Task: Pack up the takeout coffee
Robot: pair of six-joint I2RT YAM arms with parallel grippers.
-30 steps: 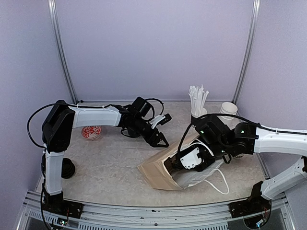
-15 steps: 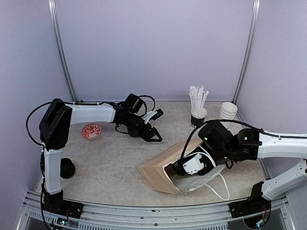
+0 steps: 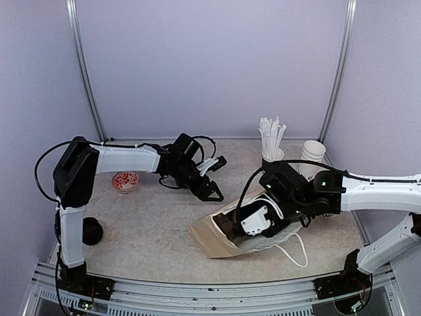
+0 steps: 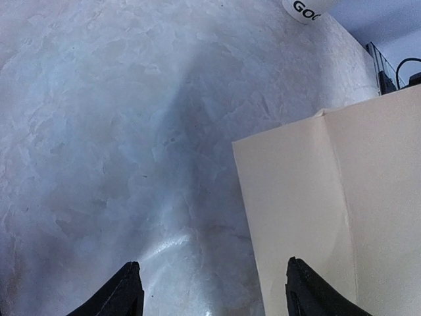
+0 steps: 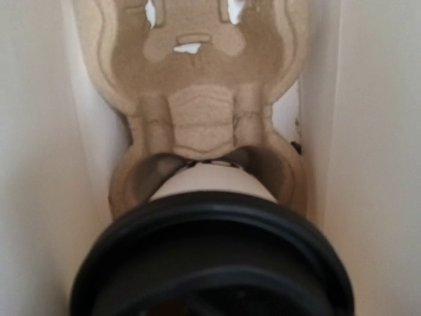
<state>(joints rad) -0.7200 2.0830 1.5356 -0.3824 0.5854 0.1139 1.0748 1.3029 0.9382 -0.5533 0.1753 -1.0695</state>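
Note:
In the right wrist view the black lid (image 5: pixel 210 257) of a takeout coffee cup fills the foreground. Its white body (image 5: pixel 212 184) sits against a brown pulp cup carrier (image 5: pixel 202 112) inside the paper bag (image 5: pixel 378 131). The lid hides my right fingers. From above, my right gripper (image 3: pixel 248 222) is pushed into the mouth of the bag (image 3: pixel 212 236), which lies on its side. My left gripper (image 3: pixel 220 178) hovers open over the table left of the bag, nothing between its fingertips (image 4: pixel 129 289). The bag's flat side (image 4: pixel 329 210) lies to its right.
A white cup with black lettering (image 4: pixel 304 8) shows at the top edge of the left wrist view. A cup of straws (image 3: pixel 271 141) and stacked white cups (image 3: pixel 313 153) stand at the back right. A red-patterned dish (image 3: pixel 125 181) and a black round object (image 3: pixel 92 232) lie at the left.
My right gripper has barely moved inside the bag, and the bag has shifted and flattened a little. The left gripper has barely moved and stays open.

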